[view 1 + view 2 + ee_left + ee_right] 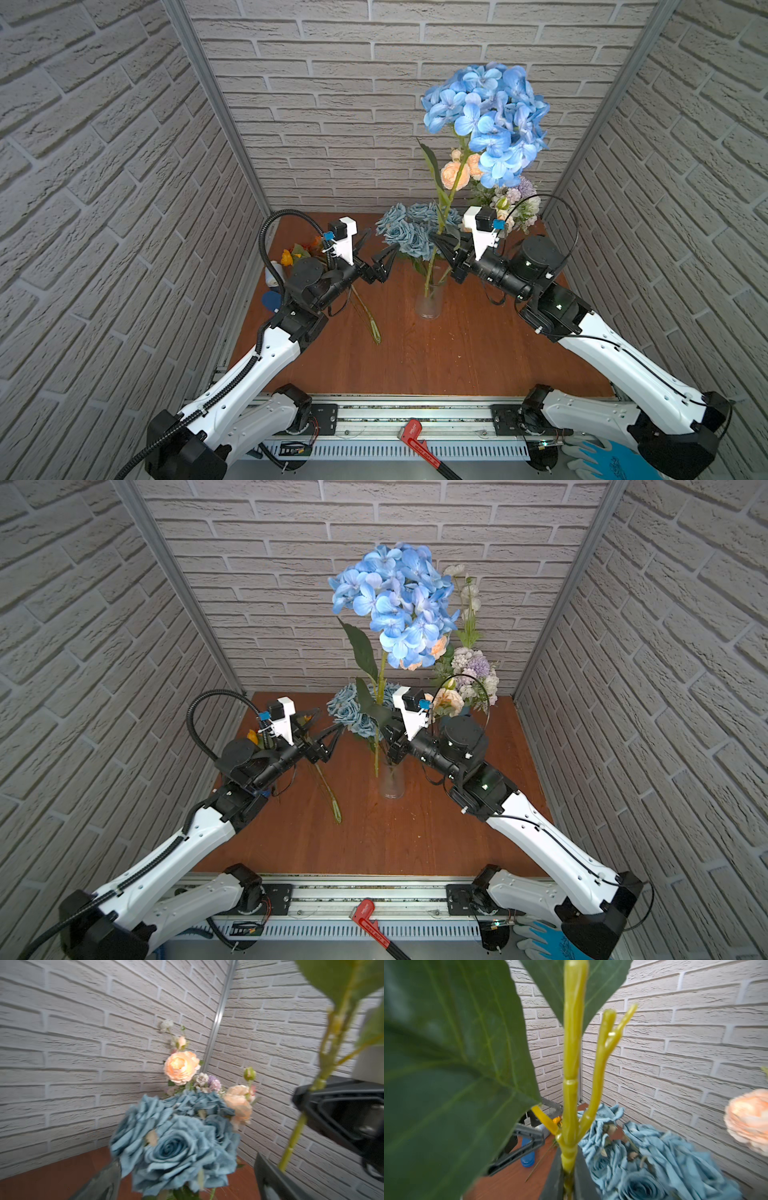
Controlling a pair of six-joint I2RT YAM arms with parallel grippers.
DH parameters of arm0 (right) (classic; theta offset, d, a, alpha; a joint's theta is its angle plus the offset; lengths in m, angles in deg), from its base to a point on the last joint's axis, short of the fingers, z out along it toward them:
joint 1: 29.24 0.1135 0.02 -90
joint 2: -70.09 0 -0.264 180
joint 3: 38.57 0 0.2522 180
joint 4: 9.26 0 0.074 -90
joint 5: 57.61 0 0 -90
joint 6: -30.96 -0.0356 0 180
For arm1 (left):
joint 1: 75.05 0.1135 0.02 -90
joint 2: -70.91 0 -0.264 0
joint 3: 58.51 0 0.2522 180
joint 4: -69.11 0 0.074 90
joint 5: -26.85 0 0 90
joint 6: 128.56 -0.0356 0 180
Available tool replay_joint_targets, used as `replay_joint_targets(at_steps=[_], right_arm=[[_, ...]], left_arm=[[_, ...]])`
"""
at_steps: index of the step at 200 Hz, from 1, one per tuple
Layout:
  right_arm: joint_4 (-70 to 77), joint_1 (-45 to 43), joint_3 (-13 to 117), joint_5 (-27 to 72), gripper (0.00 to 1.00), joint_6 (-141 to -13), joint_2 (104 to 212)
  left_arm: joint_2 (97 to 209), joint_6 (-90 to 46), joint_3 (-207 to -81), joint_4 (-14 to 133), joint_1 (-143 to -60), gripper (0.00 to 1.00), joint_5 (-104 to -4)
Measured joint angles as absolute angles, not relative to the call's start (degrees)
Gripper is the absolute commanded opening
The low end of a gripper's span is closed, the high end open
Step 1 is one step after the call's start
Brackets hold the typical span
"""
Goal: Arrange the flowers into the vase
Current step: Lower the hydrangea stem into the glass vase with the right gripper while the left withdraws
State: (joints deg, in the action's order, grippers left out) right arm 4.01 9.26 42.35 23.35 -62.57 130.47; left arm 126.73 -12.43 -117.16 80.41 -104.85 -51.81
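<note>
My right fingers (569, 1180) are clamping the blue hydrangea stem (571, 1084), plain in the right wrist view and the top left view, its bloom (490, 120) towering over the mid-frame vase (430, 301), my left fingers (383, 240) gaping wide.

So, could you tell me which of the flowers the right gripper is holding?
The blue hydrangea: the right gripper is shut on its green stem above the vase; the dusty-blue roses are ungripped behind it.
</note>
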Motion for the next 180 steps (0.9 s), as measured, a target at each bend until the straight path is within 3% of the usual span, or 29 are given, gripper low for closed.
replay_joint_targets(at_steps=[67, 114, 180], right_arm=[[6.53, 9.11, 41.28, 31.48, 0.06, -57.59, 128.53], [-0.99, 8.67, 38.70, 34.56, 0.06, -53.08, 131.48], [-6.41, 8.39, 38.00, 35.13, 0.06, -50.02, 135.35]], left_arm=[[131.58, -2.62, -112.31, 73.72, -101.03, 0.98, -68.23], [139.31, 4.38, -111.10, 71.49, -100.72, 0.98, -70.89], [140.15, 7.48, -111.06, 71.60, -100.72, 0.98, -71.03]])
